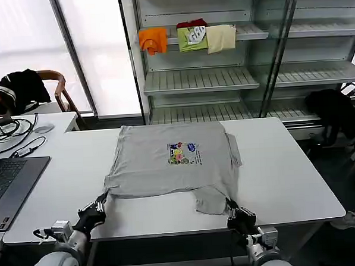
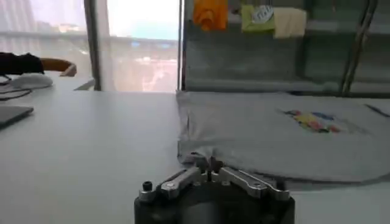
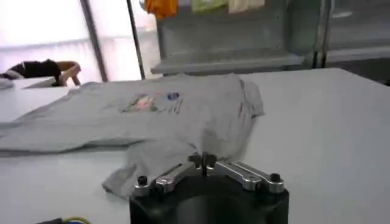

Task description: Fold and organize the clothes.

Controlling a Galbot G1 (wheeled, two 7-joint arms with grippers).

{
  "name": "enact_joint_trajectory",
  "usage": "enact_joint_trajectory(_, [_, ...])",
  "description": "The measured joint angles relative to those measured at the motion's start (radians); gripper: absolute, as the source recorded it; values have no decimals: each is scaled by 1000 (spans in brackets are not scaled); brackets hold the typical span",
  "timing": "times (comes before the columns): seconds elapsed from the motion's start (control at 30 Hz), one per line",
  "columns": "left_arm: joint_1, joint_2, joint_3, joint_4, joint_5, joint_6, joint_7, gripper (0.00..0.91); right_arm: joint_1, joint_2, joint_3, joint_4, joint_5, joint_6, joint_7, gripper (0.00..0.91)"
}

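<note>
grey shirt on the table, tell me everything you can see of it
The light grey short-sleeved shirt lies spread on the white table, soft knit by its look, multicolour chest print facing up. One side is folded inward. The left gripper is shut on its near left corner; the right gripper is shut on the bunched near right edge.

A light grey short-sleeved shirt (image 1: pixel 167 160) lies spread flat on the white tabletop (image 1: pixel 287 175), chest side up, with a small multicolour print (image 1: pixel 183 153) near its middle. Its far edge runs straight along the tabletop's far side. On the robot's right the cloth is doubled over on itself, and a sleeve (image 1: pixel 212 200) trails toward the near edge, its tip beneath the right pincer (image 1: pixel 236 216). The near left corner is drawn to a point at the left pincer (image 1: pixel 100 204), closed on the cloth
</note>
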Motion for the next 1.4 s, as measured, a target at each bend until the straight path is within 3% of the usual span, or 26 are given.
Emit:
enact_joint_trajectory(0.53, [-227,12,47,137,-50,15,-6,0,426,74,-15,-287,59,-9,74,0])
enact_joint_trajectory(0.97, [-398,-8,99,315,-2,22,-6,0,702,84,3,-608,-10,2,59,0])
enact_joint_trajectory(1.27, [-473,1,121,411,43,23,4,0,799,85,5,-744,-71,2,41,0])
enact_joint_trajectory(1.3, [-477,1,122,419,48,23,6,30,807,85,4,-755,-77,0,41,0])
enact_joint_trajectory(1.33, [-480,1,124,427,52,23,10,806,813,85,5,-765,-83,0,40,312])
enact_joint_trajectory(1.37, [-483,1,125,433,56,23,13,907,819,85,6,-774,-89,1,40,907])
enact_joint_trajectory(1.4, [-486,1,127,437,60,23,13,907,825,85,7,-784,-95,3,40,907])
